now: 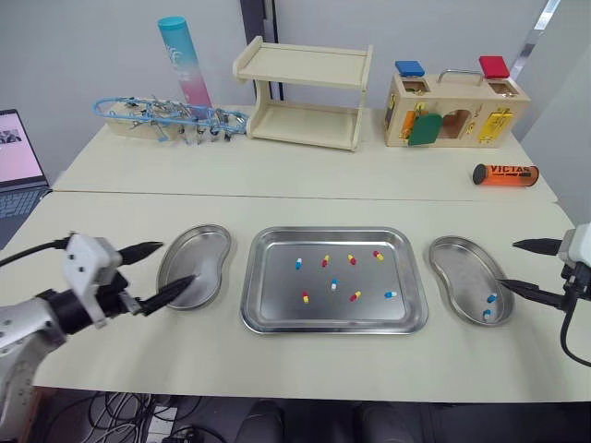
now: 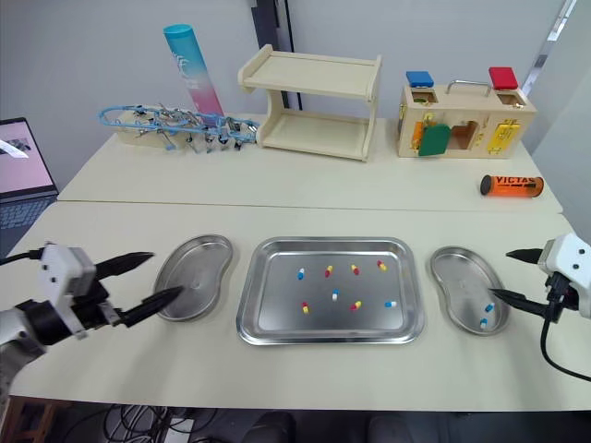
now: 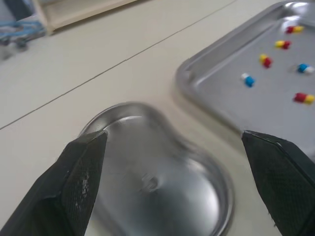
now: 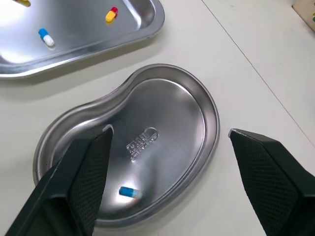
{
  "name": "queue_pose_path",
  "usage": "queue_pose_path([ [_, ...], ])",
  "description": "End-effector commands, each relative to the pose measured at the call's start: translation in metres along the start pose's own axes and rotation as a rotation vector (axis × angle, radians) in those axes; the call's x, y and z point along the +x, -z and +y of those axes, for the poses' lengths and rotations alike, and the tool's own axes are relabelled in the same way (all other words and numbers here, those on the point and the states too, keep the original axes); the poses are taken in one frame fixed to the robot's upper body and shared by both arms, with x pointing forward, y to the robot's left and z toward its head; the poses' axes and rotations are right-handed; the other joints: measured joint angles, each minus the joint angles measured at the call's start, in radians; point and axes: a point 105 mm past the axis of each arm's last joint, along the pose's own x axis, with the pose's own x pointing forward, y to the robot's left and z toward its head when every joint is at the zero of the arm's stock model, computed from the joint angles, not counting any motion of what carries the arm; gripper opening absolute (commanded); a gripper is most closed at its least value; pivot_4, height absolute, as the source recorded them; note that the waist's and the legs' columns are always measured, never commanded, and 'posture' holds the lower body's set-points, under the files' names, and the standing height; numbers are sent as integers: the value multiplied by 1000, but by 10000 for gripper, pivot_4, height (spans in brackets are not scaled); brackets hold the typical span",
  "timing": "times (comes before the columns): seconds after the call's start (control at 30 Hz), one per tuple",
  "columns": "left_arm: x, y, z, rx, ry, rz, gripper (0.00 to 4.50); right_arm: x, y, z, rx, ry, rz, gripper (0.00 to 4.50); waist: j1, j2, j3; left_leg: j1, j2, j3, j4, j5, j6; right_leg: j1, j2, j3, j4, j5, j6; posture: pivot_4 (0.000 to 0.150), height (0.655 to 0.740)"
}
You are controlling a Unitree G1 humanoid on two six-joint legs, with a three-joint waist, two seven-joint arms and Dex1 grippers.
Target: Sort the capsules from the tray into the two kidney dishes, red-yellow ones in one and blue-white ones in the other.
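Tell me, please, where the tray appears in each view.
Left eye view: tray in the centre, between left kidney dish and right kidney dish.
Right eye view: tray central.
Left wrist view: tray beyond left kidney dish.
Right wrist view: tray beyond right kidney dish.
Shared landmark: capsules inside it.

Left gripper (image 1: 177,262) and right gripper (image 1: 507,263): white boxy plastic housings (image 1: 88,263), tapered black fingers (image 3: 78,182) with cross-hatched pads (image 4: 261,182), thin black cables (image 1: 32,250).

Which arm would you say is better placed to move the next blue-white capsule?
Right: the right gripper, fingers open, hovers over the kidney dish holding two blue-white capsules, and another blue-white capsule lies near the tray's right edge.
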Motion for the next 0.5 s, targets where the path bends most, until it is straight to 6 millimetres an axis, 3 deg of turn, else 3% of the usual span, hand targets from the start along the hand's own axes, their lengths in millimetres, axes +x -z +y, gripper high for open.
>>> queue_pose_path([
  [0.03,-34,4,38,54,-143,69,45000,-20,9,-17,-29,-3,83,39881,-1,0,1,0,0,0,0,0,0,0,0,0,0,0,0,1500,7400],
  [0.27,-71,30,64,47,-226,220,45000,-52,32,-18,-53,-83,229,39881,-6,1,1,0,0,2,-1,0,0,-2,0,1,1,0,0,1500,7400],
  [0.5,-96,61,60,-42,-213,320,45000,-63,39,-9,-54,-148,258,39881,-21,2,1,0,1,4,-2,0,0,-3,0,2,2,0,0,1500,7400],
])
